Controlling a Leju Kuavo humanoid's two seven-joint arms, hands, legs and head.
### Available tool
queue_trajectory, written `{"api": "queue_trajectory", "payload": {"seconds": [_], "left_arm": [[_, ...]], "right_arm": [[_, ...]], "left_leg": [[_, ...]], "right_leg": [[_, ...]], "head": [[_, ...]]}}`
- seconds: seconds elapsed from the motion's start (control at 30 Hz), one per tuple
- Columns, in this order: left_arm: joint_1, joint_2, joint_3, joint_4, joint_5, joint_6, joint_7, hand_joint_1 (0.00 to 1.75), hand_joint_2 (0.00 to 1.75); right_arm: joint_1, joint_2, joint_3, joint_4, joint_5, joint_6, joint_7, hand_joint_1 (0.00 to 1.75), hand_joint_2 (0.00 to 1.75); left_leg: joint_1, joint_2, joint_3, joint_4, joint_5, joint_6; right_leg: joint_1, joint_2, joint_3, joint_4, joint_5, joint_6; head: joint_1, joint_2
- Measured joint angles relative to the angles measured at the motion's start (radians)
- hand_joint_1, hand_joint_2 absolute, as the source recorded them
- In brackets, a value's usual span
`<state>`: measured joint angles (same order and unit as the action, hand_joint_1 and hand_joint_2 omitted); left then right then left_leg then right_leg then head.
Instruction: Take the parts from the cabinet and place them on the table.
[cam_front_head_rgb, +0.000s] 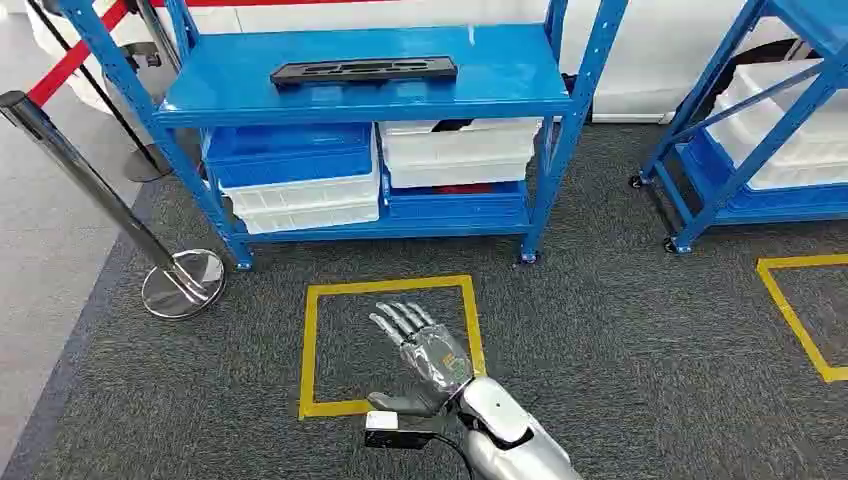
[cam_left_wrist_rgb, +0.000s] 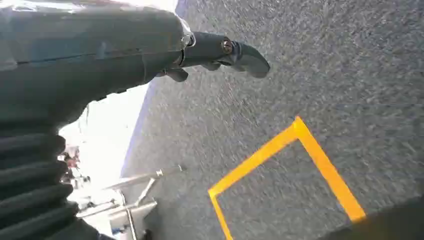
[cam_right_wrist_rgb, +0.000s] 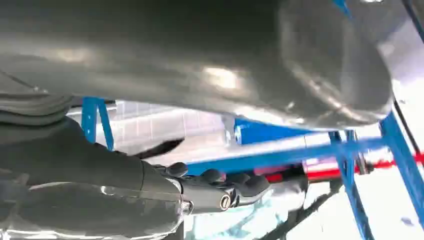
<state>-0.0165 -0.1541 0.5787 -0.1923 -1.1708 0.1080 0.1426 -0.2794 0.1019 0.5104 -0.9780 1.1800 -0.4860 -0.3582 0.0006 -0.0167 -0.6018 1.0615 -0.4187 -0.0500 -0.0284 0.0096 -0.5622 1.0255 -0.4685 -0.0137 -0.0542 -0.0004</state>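
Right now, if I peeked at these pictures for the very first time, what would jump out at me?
Probably the big blue rack straight ahead, with a long black part lying on its shelf and blue and white bins stacked below. Then the silver hand, fingers spread and holding nothing, raised over a yellow square taped on the grey carpet. A shiny post leans at the left.

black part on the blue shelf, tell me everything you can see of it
The black part is a long, flat, matte bar, plastic by its look, with several recessed cut-outs along its top face. It lies flat and slightly askew on the top board of the blue shelf rack, toward the front edge. Nothing else touches it.
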Motion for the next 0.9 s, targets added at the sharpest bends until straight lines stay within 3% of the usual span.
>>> {"api": "queue_trajectory", "payload": {"seconds": [0.03, 0.07, 0.2, 0.23, 0.3, 0.33, 0.37, 0.4, 0.43, 0.5, 0.53, 0.63, 0.67, 0.7, 0.73, 0.83, 0.87, 0.9], "left_arm": [[0.001, -0.001, 0.000, 0.002, -0.001, 0.000, 0.002, 0.00, 0.00], [0.001, -0.001, 0.000, 0.002, -0.002, 0.002, 0.003, 0.00, 0.00], [0.001, -0.004, 0.000, 0.003, -0.002, 0.009, 0.003, 0.00, 0.00], [0.002, -0.004, 0.001, 0.003, -0.005, 0.010, 0.003, 0.00, 0.00], [0.002, -0.005, 0.001, 0.004, -0.013, 0.013, 0.004, 0.00, 0.00], [0.002, -0.005, 0.001, 0.004, -0.014, 0.014, 0.004, 0.00, 0.00], [0.002, -0.005, 0.001, 0.004, -0.014, 0.014, 0.004, 0.00, 0.00], [0.002, -0.006, 0.001, 0.005, -0.015, 0.014, 0.004, 0.00, 0.00], [0.002, -0.007, 0.001, 0.005, -0.016, 0.015, 0.004, 0.00, 0.00], [0.002, -0.009, 0.001, 0.005, -0.017, 0.015, 0.004, 0.00, 0.00], [0.002, -0.014, 0.001, 0.006, -0.018, 0.015, 0.004, 0.00, 0.00], [0.002, -0.012, 0.001, 0.005, -0.020, 0.018, 0.004, 0.00, 0.00], [0.002, -0.011, 0.001, 0.005, -0.021, 0.018, 0.004, 0.00, 0.00], [0.003, -0.008, 0.001, 0.005, -0.022, 0.019, 0.004, 0.00, 0.00], [0.003, -0.009, 0.001, 0.005, -0.022, 0.019, 0.004, 0.00, 0.00], [-0.004, -0.006, 0.005, 0.005, -0.019, 0.021, 0.001, 0.00, 0.00], [-0.006, -0.006, 0.008, 0.005, -0.014, 0.021, -0.010, 0.00, 0.00], [-0.006, -0.006, 0.012, 0.005, -0.014, 0.021, -0.014, 0.00, 0.00]], "right_arm": [[0.006, -0.005, 0.000, -0.021, -0.004, 0.001, -0.003, 0.00, 0.00], [0.012, -0.010, 0.000, -0.042, -0.003, 0.001, -0.003, 0.00, 0.00], [0.035, -0.021, -0.001, -0.107, 0.029, -0.001, 0.019, 0.00, 0.00], [0.038, -0.022, -0.001, -0.124, 0.030, -0.001, 0.023, 0.00, 0.00], [0.047, -0.026, -0.002, -0.153, 0.036, 0.000, 0.030, 0.00, 0.00], [0.057, -0.030, -0.002, -0.169, 0.038, 0.000, 0.032, 0.00, 0.00], [0.067, -0.034, -0.003, -0.184, 0.040, 0.000, 0.032, 0.00, 0.00], [0.074, -0.037, -0.003, -0.197, 0.042, 0.000, 0.033, 0.00, 0.00], [0.076, -0.038, -0.003, -0.207, 0.042, 0.000, 0.034, 0.00, 0.00], [0.077, -0.040, -0.003, -0.227, 0.042, 0.000, 0.034, 0.00, 0.00], [0.078, -0.042, -0.003, -0.238, 0.042, 0.000, 0.034, 0.00, 0.00], [0.097, -0.048, -0.003, -0.278, 0.042, 0.000, 0.033, 0.00, 0.00], [0.103, -0.049, -0.003, -0.292, 0.041, 0.002, 0.032, 0.00, 0.00], [0.110, -0.049, -0.002, -0.308, 0.040, 0.007, 0.031, 0.00, 0.00], [0.111, -0.051, -0.002, -0.319, 0.036, 0.011, 0.031, 0.00, 0.00], [0.118, -0.054, -0.002, -0.334, 0.027, 0.018, 0.031, 0.00, 0.00], [0.123, -0.056, -0.002, -0.335, 0.025, 0.020, 0.031, 0.00, 0.00], [0.127, -0.057, -0.002, -0.335, 0.024, 0.021, 0.031, 0.00, 0.00]], "left_leg": [[-0.003, 0.001, 0.022, -0.036, -0.018, -0.001], [-0.004, -0.006, 0.020, -0.040, -0.021, 0.034], [-0.003, -0.006, 0.022, -0.047, -0.021, 0.067], [-0.004, -0.005, 0.024, -0.048, -0.023, 0.072], [-0.007, -0.004, 0.025, -0.048, -0.028, 0.081], [-0.010, -0.004, 0.025, -0.047, -0.030, 0.084], [-0.012, -0.005, 0.027, -0.047, -0.032, 0.087], [-0.015, -0.007, 0.032, -0.047, -0.034, 0.088], [-0.018, -0.009, 0.038, -0.047, -0.038, 0.089], [-0.024, -0.009, 0.055, -0.048, -0.048, 0.089], [-0.027, -0.009, 0.058, -0.047, -0.052, 0.087], [-0.027, -0.011, 0.057, -0.051, -0.061, 0.073], [-0.031, -0.011, 0.062, -0.055, -0.064, 0.069], [-0.033, -0.010, 0.065, -0.052, -0.071, 0.065], [-0.034, -0.007, 0.057, -0.023, -0.082, 0.056], [-0.022, -0.007, -0.079, 0.213, -0.169, 0.035], [-0.022, -0.008, -0.111, 0.261, -0.171, 0.030], [-0.022, -0.009, -0.113, 0.258, -0.147, 0.027]], "right_leg": [[0.006, 0.003, -0.003, 0.007, -0.006, 0.009], [0.009, 0.004, -0.008, 0.007, -0.006, 0.013], [0.006, 0.001, -0.005, 0.018, -0.017, 0.034], [0.006, -0.002, -0.026, 0.059, -0.041, 0.036], [0.008, -0.004, -0.111, 0.215, -0.113, 0.037], [0.008, -0.004, -0.154, 0.288, -0.135, 0.036], [0.011, -0.004, -0.182, 0.327, -0.133, 0.033], [0.016, -0.004, -0.184, 0.312, -0.105, 0.027], [0.020, -0.004, -0.163, 0.253, -0.058, 0.018], [0.033, -0.003, -0.085, 0.074, 0.041, -0.009], [0.041, -0.002, -0.064, 0.030, 0.038, -0.023], [0.043, -0.005, -0.060, 0.014, 0.031, -0.023], [0.039, -0.005, -0.056, 0.005, 0.030, -0.024], [0.022, -0.008, -0.039, -0.010, 0.034, -0.021], [0.021, -0.006, -0.027, -0.019, 0.030, -0.026], [0.021, -0.011, -0.006, -0.019, 0.014, -0.028], [0.020, -0.011, 0.004, -0.019, 0.007, -0.027], [0.018, -0.010, 0.016, -0.019, -0.001, -0.025]], "head": [[0.000, 0.000], [0.000, 0.000], [0.000, 0.000], [0.000, 0.000], [0.000, 0.000], [0.000, 0.000], [0.000, 0.000], [0.000, 0.000], [0.000, 0.000], [0.000, 0.000], [0.000, 0.000], [0.000, 0.000], [0.000, 0.000], [0.000, 0.000], [-0.001, 0.000], [-0.001, 0.000], [-0.001, 0.000], [0.000, 0.000]]}}
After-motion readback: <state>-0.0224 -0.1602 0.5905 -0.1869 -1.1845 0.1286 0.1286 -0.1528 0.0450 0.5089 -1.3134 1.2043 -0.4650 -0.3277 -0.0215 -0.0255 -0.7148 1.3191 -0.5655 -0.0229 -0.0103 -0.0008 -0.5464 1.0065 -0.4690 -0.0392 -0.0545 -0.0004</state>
